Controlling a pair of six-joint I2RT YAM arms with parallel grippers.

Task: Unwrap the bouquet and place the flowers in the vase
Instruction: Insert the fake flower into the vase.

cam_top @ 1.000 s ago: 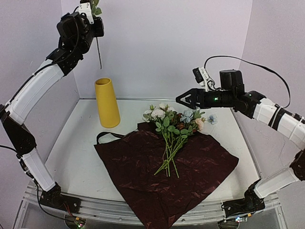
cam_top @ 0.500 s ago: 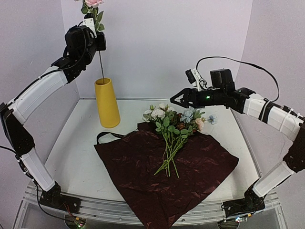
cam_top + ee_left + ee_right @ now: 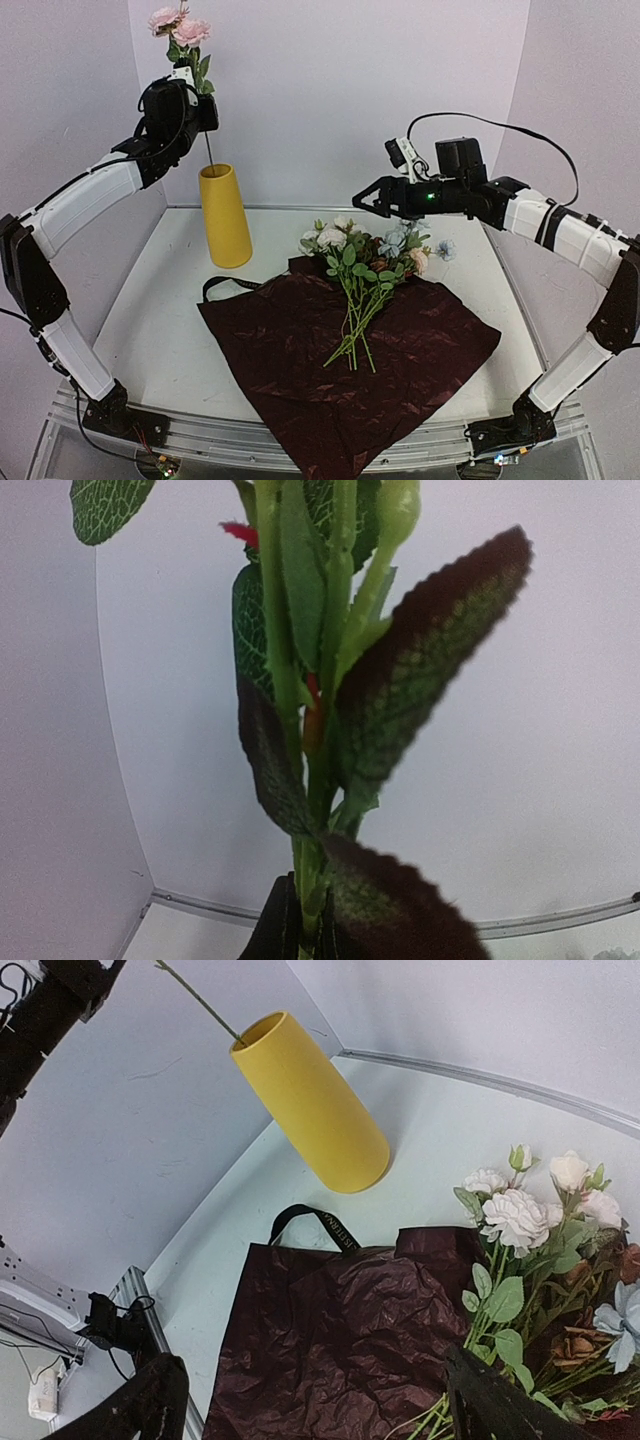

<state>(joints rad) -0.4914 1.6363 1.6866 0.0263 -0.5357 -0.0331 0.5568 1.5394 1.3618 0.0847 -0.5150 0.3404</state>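
Overhead, a white table (image 3: 150,330) is seen, with two arms bolted at its six o'clock edge. A tall yellow vase (image 3: 224,215) is stood upright toward ten o'clock of the table's middle. Above it, the left end effector (image 3: 203,103) is clamped on the green stem of a pink rose (image 3: 180,25), which is held nearly upright. Its blooms are raised high at twelve o'clock of the end effector, and the lower end of the stem is met by the vase's round mouth. How far the stem goes inside cannot be told. In the left wrist view the leafy stem is shown pinched between the dark fingers (image 3: 275,935) at the bottom edge.

A crinkled sheet of dark red wrapping paper (image 3: 345,370) is spread flat across the middle and six o'clock part of the table. The flowers (image 3: 365,255), cream, pale blue and pink with green leaves, are laid in a loose bunch on the paper's twelve o'clock edge, stems pointed toward six o'clock. A black ribbon (image 3: 222,285) is looped at the paper's ten o'clock corner, near the vase's foot.

The right end effector (image 3: 362,200) is held in the air over the blooms with its fingers spread wide apart and nothing between them.
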